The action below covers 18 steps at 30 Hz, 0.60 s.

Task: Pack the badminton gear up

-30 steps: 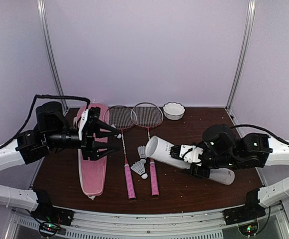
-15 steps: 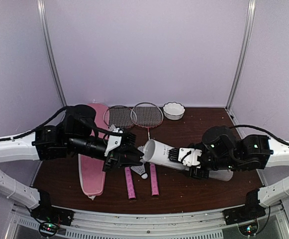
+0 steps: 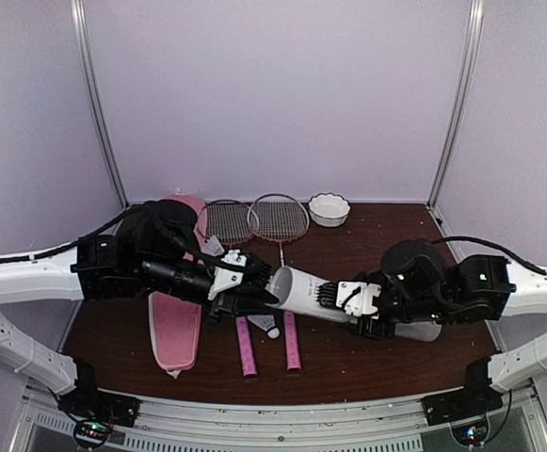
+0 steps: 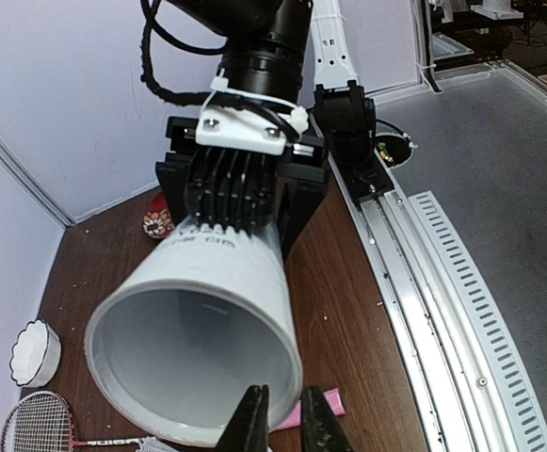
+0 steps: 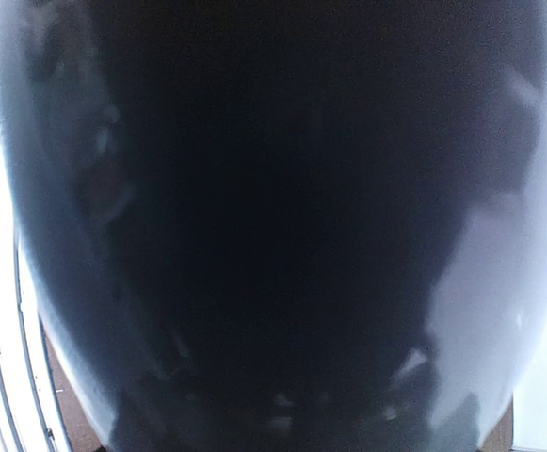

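My right gripper (image 3: pixel 337 299) is shut around the middle of the long white tube (image 3: pixel 297 287) and holds it tilted, its open mouth toward the left arm. The tube wall (image 5: pixel 273 188) fills the right wrist view. My left gripper (image 3: pixel 264 295) is at that mouth; in the left wrist view its jaws (image 4: pixel 285 389) are nearly shut with the tube (image 4: pixel 226 273) rim between them. Shuttlecocks lie on the table below. Two rackets (image 3: pixel 278 218) lie with pink handles (image 3: pixel 292 341) toward me. The pink cover (image 3: pixel 174 330) lies at the left.
A small white scalloped bowl (image 3: pixel 329 209) stands at the back, also in the left wrist view (image 4: pixel 30 350). A red patterned dish (image 4: pixel 157 223) sits behind the right gripper. A metal rail (image 4: pixel 442 282) runs along the table's near edge.
My left arm swung right from over the pink cover to the tube's mouth, and its jaws went from wide open to nearly shut. The right arm held the tube almost still.
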Tool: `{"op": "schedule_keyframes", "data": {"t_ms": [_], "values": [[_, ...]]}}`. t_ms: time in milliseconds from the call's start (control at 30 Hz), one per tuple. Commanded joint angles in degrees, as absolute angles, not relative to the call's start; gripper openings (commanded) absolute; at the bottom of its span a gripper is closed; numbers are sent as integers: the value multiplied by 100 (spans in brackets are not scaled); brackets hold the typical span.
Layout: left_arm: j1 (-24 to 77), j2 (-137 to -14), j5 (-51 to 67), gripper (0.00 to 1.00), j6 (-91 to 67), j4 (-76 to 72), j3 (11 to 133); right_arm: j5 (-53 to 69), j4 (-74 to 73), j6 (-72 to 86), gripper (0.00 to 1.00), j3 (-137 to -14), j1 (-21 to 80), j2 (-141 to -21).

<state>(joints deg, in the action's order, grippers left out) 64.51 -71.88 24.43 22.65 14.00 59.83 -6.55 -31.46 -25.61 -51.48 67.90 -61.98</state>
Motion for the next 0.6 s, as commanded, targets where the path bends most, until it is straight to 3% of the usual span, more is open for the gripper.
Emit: {"op": "schedule_keyframes", "data": {"t_ms": [0, 200, 567], "values": [[6486, -7251, 2460, 13, 2342, 1362, 6224, -808, -2909, -2602, 44, -5188, 6838, -6125], [6486, -7164, 2459, 0, 2314, 1329, 6147, -838, -2870, -2606, 43, -5088, 6835, -6117], [6486, -6289, 1872, 0, 1833, 1026, 5419, -1190, -2674, -2242, 33, -4676, 6820, -6055]]}}
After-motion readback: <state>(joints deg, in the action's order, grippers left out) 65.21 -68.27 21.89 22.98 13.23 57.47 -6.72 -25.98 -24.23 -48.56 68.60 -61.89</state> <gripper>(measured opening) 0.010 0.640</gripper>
